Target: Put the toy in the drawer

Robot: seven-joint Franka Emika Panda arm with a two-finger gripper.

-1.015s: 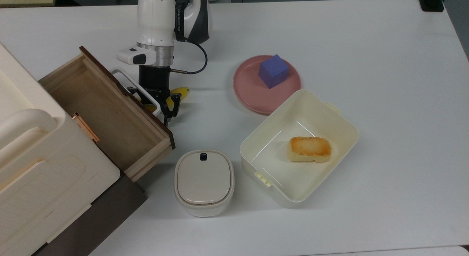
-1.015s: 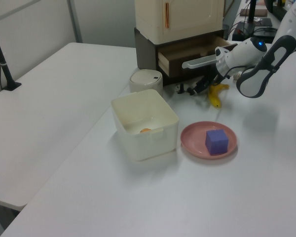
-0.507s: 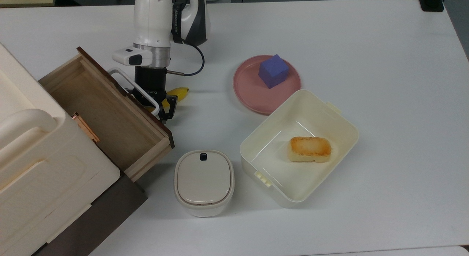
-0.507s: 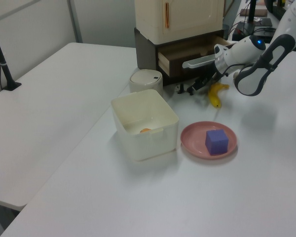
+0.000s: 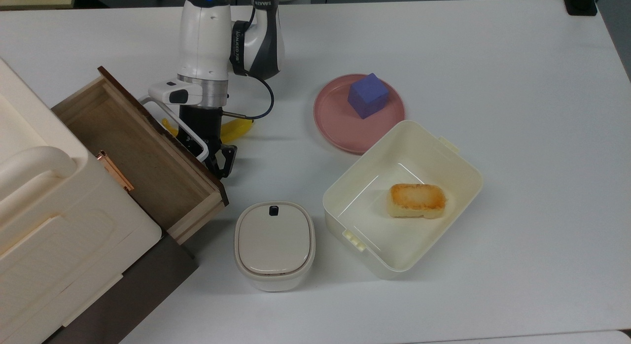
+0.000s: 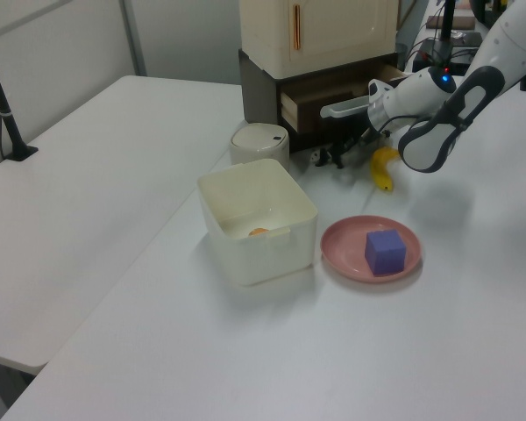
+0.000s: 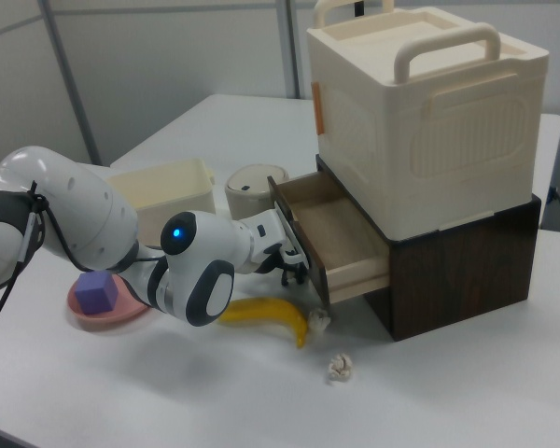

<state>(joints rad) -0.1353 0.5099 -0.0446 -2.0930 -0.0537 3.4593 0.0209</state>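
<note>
At the top view's left stood a cream box (image 5: 59,225) with a handle, set on a dark brown cabinet (image 5: 128,294). From the cabinet the drawer (image 5: 138,152) was pulled open, its wooden floor bare and its white loop handle (image 5: 170,122) facing the arm.

Just beside the drawer's dark front panel, close to its near corner, the claw (image 5: 221,161) hung low over the bench (image 5: 517,137), pointing down. It was open, but I could not tell whether it held anything. In the right view the claw (image 7: 287,266) sat right against the drawer (image 7: 336,233) front.

A yellow banana (image 5: 231,128) lay on the bench behind the arm. In the right view a small white lump (image 7: 339,367), which looked to be crumpled paper, lay on the bench just past the tip of the banana (image 7: 266,313), outside the drawer and apart from the claw.

Further right in the top view stood a round-cornered pot (image 5: 274,244) with its lid on, then a pink plate (image 5: 335,127) carrying a purple cube (image 5: 368,95). Touching the plate's edge was an open cream tub (image 5: 463,171), with a toasted piece of bread (image 5: 417,200) inside.
</note>
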